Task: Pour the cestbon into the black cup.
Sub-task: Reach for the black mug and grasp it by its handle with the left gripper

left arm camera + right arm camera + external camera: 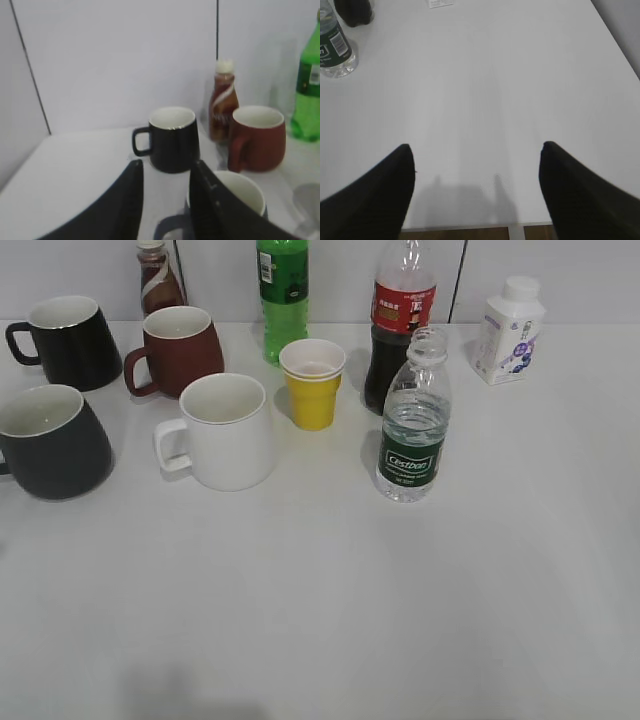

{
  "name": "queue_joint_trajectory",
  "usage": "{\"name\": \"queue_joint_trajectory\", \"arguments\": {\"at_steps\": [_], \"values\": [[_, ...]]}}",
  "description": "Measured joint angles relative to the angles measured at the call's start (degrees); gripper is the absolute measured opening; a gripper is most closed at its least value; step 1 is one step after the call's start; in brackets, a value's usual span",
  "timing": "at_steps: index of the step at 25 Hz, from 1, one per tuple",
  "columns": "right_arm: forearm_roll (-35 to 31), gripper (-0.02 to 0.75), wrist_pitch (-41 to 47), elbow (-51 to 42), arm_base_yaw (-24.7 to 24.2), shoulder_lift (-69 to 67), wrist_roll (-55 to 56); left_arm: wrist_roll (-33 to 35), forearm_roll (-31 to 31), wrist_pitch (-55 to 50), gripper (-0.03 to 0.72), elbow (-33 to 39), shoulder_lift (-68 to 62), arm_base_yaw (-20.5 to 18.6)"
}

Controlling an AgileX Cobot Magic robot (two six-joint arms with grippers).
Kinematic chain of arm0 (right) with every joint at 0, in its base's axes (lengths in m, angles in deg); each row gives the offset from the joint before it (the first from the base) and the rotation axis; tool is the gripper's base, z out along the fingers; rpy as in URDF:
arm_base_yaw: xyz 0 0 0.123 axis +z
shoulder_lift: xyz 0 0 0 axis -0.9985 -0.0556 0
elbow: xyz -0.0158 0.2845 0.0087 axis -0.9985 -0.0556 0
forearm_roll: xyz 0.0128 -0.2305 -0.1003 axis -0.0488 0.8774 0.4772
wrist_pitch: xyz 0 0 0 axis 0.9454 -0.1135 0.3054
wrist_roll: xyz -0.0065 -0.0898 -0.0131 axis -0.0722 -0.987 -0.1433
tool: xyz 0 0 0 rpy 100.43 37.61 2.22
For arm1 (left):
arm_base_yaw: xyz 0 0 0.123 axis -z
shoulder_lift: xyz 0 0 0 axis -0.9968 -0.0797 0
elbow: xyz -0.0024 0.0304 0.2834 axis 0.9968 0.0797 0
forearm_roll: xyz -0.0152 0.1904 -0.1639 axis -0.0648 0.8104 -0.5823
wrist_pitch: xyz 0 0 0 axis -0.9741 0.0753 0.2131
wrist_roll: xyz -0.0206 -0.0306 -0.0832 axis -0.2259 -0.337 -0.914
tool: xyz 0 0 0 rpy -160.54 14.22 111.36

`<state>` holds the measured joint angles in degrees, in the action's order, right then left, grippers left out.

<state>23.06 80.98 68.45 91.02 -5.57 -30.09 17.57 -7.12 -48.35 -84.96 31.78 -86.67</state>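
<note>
Exterior view: the cestbon (412, 435) stands upright and uncapped on the white table (400, 620), just in front of the cola bottle (400, 315); the black cup (50, 445) sits at the far left edge, well apart from the cestbon, beyond the white mug (225, 430) and yellow paper cup (312, 382). Left wrist view: the left gripper (165, 172), jaws narrowly parted and empty, is held level short of the black cup (242, 192), before the glossy black mug (170, 137). Right wrist view: the right gripper (477, 155), jaws wide and empty, hovers above bare table, with the cestbon (334, 47) at upper left.

White table (400, 620), pale panelled wall (220, 270) w/ dark seams behind.
</note>
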Motion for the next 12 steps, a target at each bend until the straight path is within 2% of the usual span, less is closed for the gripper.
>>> {"name": "queue_joint_trajectory", "arguments": {"at_steps": [4,12], "values": [[0.0,0.582,-0.1,0.0,0.0,0.0,0.0,0.0,0.1,10.6,0.241,0.8,-14.8,0.0],[0.0,0.582,-0.1,0.0,0.0,0.0,0.0,0.3,-0.3,19.6,0.259,1.0,-31.9,0.0]]}}
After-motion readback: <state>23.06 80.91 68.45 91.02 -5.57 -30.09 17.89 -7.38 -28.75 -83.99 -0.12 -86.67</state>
